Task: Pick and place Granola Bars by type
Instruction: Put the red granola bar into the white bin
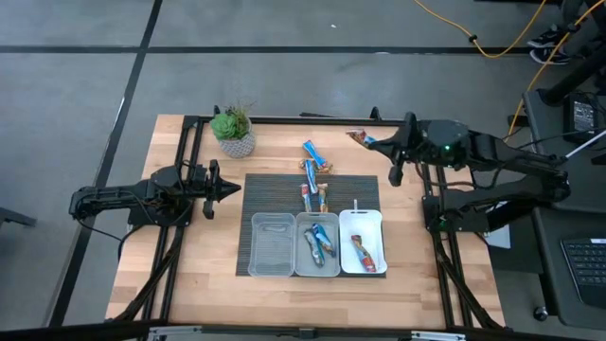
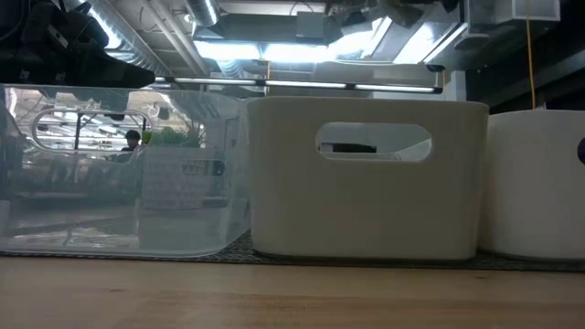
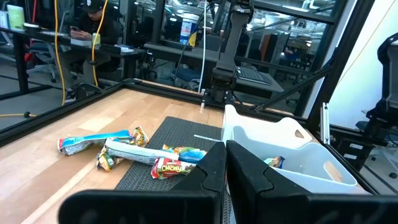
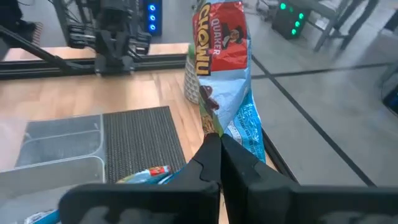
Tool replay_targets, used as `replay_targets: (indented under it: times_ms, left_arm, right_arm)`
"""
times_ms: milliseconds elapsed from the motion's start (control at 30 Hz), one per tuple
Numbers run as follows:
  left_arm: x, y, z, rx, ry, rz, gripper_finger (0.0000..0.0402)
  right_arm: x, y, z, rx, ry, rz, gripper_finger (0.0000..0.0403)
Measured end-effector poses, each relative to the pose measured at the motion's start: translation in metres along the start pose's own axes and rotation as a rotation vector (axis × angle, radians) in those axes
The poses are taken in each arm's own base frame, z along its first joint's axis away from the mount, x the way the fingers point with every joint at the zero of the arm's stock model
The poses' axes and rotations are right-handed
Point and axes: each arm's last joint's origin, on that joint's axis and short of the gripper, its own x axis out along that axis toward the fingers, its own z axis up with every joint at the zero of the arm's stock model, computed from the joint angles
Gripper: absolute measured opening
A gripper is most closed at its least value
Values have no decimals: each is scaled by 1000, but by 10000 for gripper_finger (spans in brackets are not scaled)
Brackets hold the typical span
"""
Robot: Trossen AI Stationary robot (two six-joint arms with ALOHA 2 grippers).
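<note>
The right gripper [image 4: 217, 146] has its jaws pinched tight on one end of a red and blue granola bar [image 4: 221, 68], holding it up clear of the tabletop [image 1: 189, 265], probably so it can carry it to a tray. The other bars [image 1: 314, 180] sit loose behind the three trays [image 1: 272, 244], with a few already sorted inside. The left gripper [image 3: 225, 155] waits at the left side with its jaws closed on nothing.

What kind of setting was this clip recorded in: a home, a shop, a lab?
Most likely a robotics lab or workshop. The wooden table stands on a bare concrete floor, desks with equipment fill the room behind it, and a yellow cable trails across the floor.
</note>
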Motion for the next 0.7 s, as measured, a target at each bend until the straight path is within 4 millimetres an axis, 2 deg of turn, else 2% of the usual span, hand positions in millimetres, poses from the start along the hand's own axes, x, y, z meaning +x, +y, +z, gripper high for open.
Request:
replay_targets:
  times_ms: [333,700]
  left_arm:
    - [0,0,0,0,-1,0,6]
    - [0,0,0,0,0,0,6]
  right_arm:
    - [-16,16,-1,-57,-33,272,4]
    - [-32,27,0,23,-51,480,4]
